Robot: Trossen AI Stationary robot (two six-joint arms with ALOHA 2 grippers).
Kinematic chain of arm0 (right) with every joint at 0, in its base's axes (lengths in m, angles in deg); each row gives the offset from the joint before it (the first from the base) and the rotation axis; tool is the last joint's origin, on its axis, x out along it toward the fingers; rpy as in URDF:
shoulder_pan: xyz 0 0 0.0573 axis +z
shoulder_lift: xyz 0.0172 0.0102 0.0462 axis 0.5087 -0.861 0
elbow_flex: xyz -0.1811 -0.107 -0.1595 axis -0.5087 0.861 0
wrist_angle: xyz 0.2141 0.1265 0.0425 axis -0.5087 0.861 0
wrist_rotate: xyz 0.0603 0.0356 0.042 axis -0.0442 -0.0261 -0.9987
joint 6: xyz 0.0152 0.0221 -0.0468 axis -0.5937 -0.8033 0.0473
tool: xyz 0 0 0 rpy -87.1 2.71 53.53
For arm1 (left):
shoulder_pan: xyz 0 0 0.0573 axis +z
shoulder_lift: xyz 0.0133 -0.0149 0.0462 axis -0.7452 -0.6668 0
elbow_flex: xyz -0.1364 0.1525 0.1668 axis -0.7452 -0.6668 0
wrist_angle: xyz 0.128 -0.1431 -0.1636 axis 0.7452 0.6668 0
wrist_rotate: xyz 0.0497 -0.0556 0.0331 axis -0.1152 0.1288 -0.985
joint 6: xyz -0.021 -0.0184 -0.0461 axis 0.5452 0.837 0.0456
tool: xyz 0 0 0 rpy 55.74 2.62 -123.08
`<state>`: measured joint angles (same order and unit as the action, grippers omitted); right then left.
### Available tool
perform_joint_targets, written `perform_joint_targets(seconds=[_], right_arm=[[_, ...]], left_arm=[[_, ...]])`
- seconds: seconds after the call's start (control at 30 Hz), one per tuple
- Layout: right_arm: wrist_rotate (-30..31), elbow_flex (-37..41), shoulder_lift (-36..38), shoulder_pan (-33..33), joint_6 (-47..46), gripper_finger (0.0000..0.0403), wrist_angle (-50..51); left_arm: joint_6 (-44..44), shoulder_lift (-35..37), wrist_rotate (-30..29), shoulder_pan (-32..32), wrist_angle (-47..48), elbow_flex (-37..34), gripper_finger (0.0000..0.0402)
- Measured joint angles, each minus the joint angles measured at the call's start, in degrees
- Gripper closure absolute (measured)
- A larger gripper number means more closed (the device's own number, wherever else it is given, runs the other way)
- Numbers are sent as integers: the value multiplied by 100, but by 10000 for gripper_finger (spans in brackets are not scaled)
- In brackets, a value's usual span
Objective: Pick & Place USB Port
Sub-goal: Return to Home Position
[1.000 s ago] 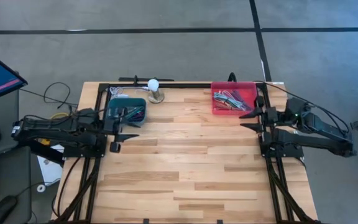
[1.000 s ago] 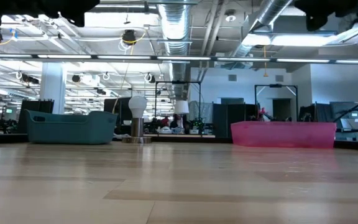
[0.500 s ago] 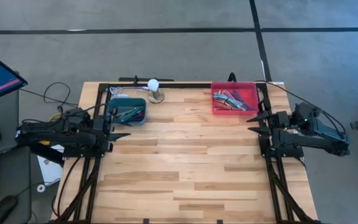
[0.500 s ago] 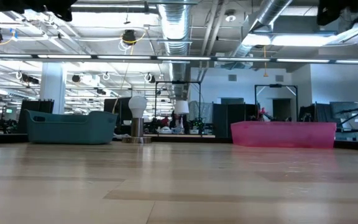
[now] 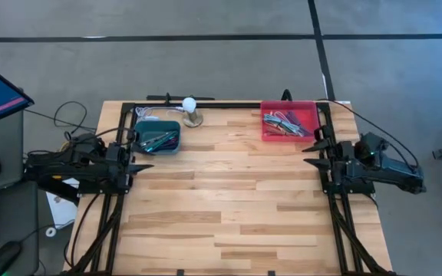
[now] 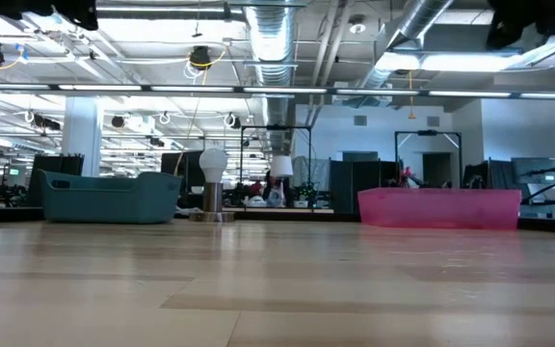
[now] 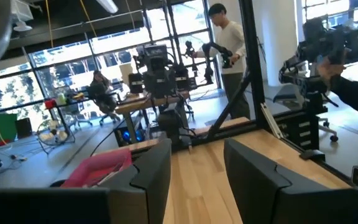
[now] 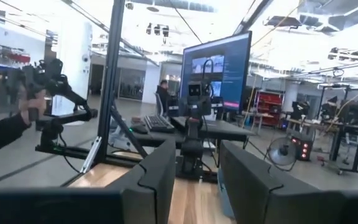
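A teal bin [image 5: 158, 138] at the table's far left and a red bin [image 5: 289, 121] at the far right each hold a tangle of coloured cables and small parts. Which of them is the USB port, I cannot tell. My left gripper [image 5: 140, 154] hovers open by the left edge, just near of the teal bin, pointing level across the table. My right gripper [image 5: 314, 147] hovers open by the right edge, just near of the red bin. The gap of my left gripper [image 7: 197, 168] is bare in its wrist view, and so is that of my right gripper [image 8: 196, 168].
A small lamp with a white bulb [image 5: 191, 110] stands at the far edge between the bins. A black frame [image 5: 229, 105] runs along the table's far and side edges. Bare wood [image 5: 229, 199] fills the middle and near part. A person's sleeve [image 7: 353, 87] shows beyond the table.
My left gripper has drawn back toward the table's left edge, off the table's inner part. My right arm has folded back toward the right edge, its gripper tipping up toward level. Neither gap has changed. The bins have stayed put.
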<state>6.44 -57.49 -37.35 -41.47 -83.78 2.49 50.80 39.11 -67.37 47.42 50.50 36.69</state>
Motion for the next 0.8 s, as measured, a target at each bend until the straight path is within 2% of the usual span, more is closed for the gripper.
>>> perform_joint_targets(seconds=[0.33,0.47,0.8], right_arm=[[0,676,0,0,-98,284,-581],[0,893,0,-4,-159,284,-787],[2,1380,0,-6,-454,284,-1142]], left_arm=[[-2,9,108,0,4,-62,253],[21,6,330,0,-116,-362,253],[134,6,344,0,-574,-1169,253]])
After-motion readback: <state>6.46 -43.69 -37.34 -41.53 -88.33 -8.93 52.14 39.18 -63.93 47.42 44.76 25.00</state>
